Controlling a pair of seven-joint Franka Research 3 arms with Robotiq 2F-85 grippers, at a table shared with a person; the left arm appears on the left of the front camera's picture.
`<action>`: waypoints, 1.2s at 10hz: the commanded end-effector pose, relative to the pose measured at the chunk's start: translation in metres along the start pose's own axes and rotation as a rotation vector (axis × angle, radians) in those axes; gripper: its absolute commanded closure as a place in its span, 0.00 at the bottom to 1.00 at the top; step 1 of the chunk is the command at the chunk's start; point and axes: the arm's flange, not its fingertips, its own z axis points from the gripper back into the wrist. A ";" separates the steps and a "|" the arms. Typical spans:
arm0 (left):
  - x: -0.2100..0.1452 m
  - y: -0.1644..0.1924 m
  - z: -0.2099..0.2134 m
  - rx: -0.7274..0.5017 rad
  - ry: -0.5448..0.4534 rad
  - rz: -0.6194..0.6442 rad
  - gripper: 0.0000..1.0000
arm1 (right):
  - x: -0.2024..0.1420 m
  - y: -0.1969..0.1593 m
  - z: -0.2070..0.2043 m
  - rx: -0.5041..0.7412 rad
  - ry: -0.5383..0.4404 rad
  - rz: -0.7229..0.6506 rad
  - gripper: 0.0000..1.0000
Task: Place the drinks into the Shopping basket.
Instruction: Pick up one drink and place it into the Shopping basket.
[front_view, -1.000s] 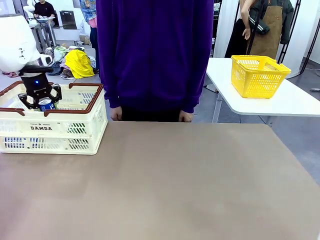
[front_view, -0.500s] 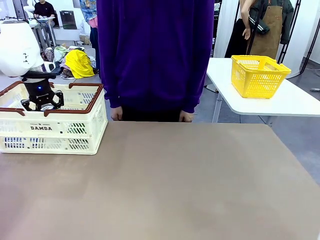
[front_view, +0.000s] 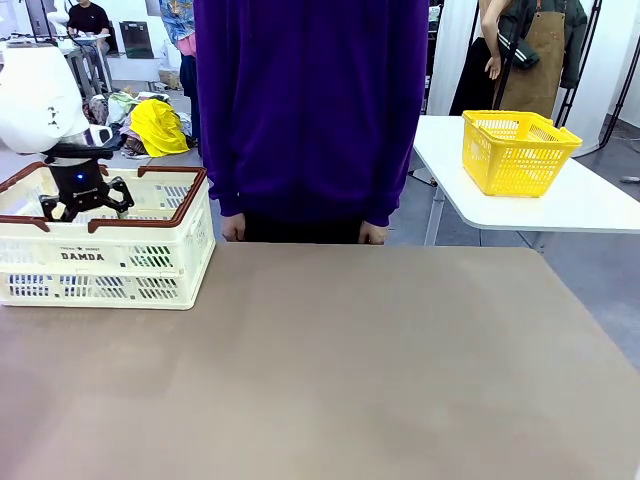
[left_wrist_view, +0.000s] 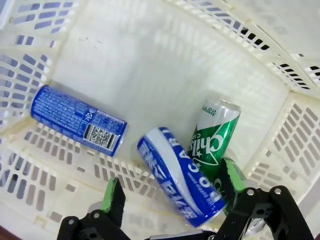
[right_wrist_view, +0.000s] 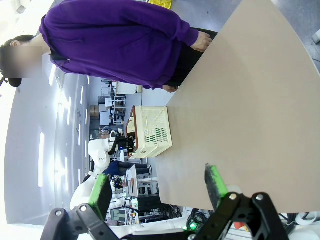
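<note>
The cream-white Shopping basket (front_view: 120, 262) with its brown rim stands at the table's far left. My left gripper (front_view: 85, 203) hangs open just inside its top. In the left wrist view the open left gripper (left_wrist_view: 172, 189) looks down at the basket floor (left_wrist_view: 150, 65), where four drink cans lie. One blue can (left_wrist_view: 76, 119) rests apart by the wall. A second blue can (left_wrist_view: 180, 174) lies between the green pads (left_wrist_view: 114, 196), touching a green can (left_wrist_view: 214, 138). My right gripper (right_wrist_view: 159, 186) is open and holds nothing, off the table's near side.
A person in a purple top (front_view: 310, 110) stands at the far edge, hands (front_view: 372, 234) hanging by the table. A yellow mesh basket (front_view: 517, 150) sits on a separate white table (front_view: 590, 205) at the back right. The brown tabletop (front_view: 380, 360) stretches wide.
A second ago my left gripper held a blue can above the basket. It dipped inside, opened and let the can go, and now sits with its fingers spread.
</note>
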 end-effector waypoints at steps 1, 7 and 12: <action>0.002 0.006 0.020 -0.027 -0.020 0.004 0.00 | 0.003 0.001 0.000 0.028 -0.008 0.026 0.00; -0.055 0.039 0.171 -0.374 0.133 -0.095 0.00 | 0.003 0.001 0.000 0.028 -0.008 0.026 0.00; -0.096 0.121 0.211 -0.833 0.475 -0.331 0.00 | 0.003 0.001 0.000 0.028 -0.008 0.026 0.00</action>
